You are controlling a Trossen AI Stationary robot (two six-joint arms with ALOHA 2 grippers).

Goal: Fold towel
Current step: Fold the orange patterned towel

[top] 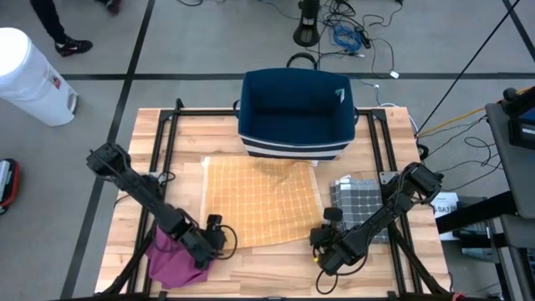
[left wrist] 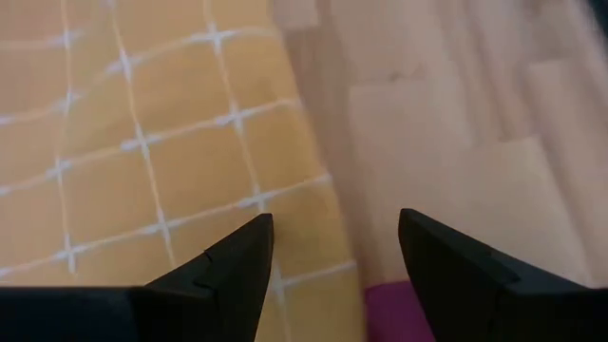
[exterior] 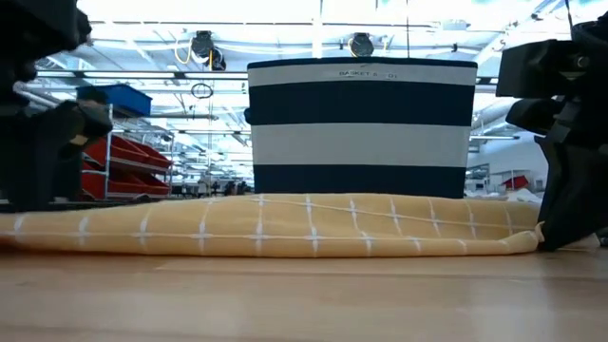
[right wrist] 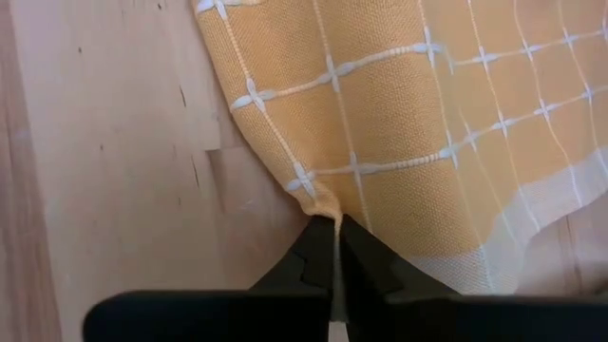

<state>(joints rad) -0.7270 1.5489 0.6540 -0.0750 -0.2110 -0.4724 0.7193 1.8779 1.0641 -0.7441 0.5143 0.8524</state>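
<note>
The yellow checked cloth towel is spread flat mid-worktop; its near right corner is pinched in the closed right pincer, while the left pincer is held agape over the near left corner, which should be gripped equally before lifting.

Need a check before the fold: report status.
Right gripper shut on yellow towel corner. Left gripper open at its other near corner, not gripping. Magenta cloth beside left gripper.

Striped basket blocks behind; bare wood in front
</note>
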